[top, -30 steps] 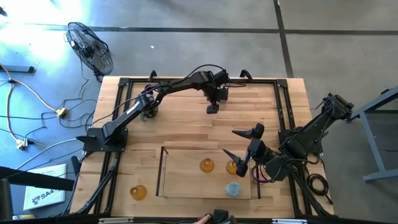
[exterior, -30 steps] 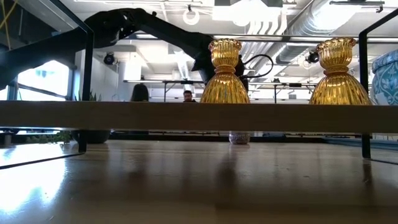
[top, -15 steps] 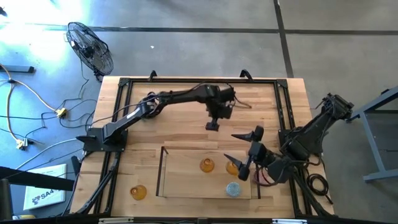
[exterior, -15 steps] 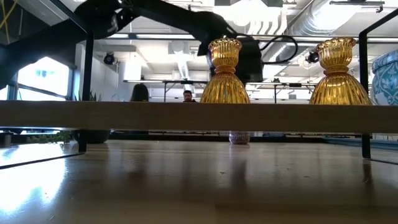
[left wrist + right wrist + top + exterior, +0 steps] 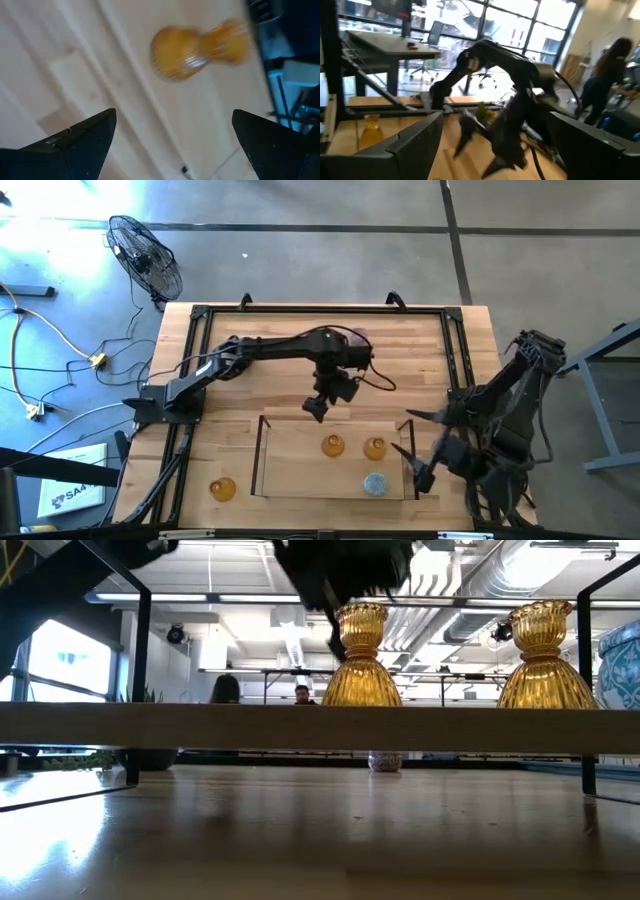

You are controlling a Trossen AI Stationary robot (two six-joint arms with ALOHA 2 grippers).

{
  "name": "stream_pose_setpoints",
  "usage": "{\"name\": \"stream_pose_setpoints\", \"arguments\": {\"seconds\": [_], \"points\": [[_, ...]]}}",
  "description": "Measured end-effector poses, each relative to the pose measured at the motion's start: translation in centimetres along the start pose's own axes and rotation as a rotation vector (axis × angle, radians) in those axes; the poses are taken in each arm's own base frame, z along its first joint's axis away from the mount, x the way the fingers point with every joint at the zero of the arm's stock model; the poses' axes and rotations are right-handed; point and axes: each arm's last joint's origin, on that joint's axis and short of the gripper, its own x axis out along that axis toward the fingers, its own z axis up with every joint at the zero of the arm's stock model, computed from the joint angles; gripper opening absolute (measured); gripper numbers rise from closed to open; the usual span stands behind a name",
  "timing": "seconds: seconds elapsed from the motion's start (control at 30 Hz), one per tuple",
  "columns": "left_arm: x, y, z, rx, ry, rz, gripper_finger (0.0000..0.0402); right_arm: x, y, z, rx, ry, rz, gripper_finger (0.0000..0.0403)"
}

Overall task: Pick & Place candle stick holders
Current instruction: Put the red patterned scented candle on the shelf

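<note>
Amber-orange ribbed glass candle holders (image 5: 333,446) (image 5: 375,448) stand upright, necks up, inside the black-framed tray (image 5: 262,458) near the front edge, a pale blue round holder (image 5: 375,483) before them and a third amber one (image 5: 222,488) outside. The right gripper (image 5: 420,448), jaws apart, has pulled back from the tray. The left gripper (image 5: 314,408), jaws apart and empty, has swung nearer, to the tray's far rim; the low view cuts it off
</note>
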Motion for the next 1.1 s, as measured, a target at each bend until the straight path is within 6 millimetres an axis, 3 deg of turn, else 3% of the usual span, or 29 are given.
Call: {"name": "stream_pose_setpoints", "arguments": {"seconds": [0.17, 0.37, 0.53, 0.77, 0.93, 1.1], "points": [[-4.9, -3.5, -0.1, 0.089, -0.141, 0.055, 0.039, -1.2, 0.1, 0.1, -0.043, -0.014, 0.006, 0.0353], [-11.3, -7.0, -0.7, 0.152, -0.338, 0.292, 0.039, -1.2, 0.2, -0.1, -0.089, -0.006, 0.054, 0.0353], [-16.1, -11.2, -2.2, 0.206, -0.519, 0.376, 0.039, -0.9, 0.1, -0.1, -0.197, -0.01, 0.007, 0.0353], [-20.1, -16.0, -4.7, 0.272, -0.664, 0.409, 0.039, 1.5, -1.0, 0.0, -0.299, 0.016, -0.145, 0.0353], [-21.1, -17.9, -6.6, 0.241, -0.637, 0.449, 0.039, 4.9, -3.6, 1.3, -0.211, 0.048, -0.158, 0.0353], [-21.6, -19.0, -7.9, 0.226, -0.619, 0.465, 0.039, 8.9, -9.9, 3.2, 0.052, 0.038, -0.133, 0.0353]]}}
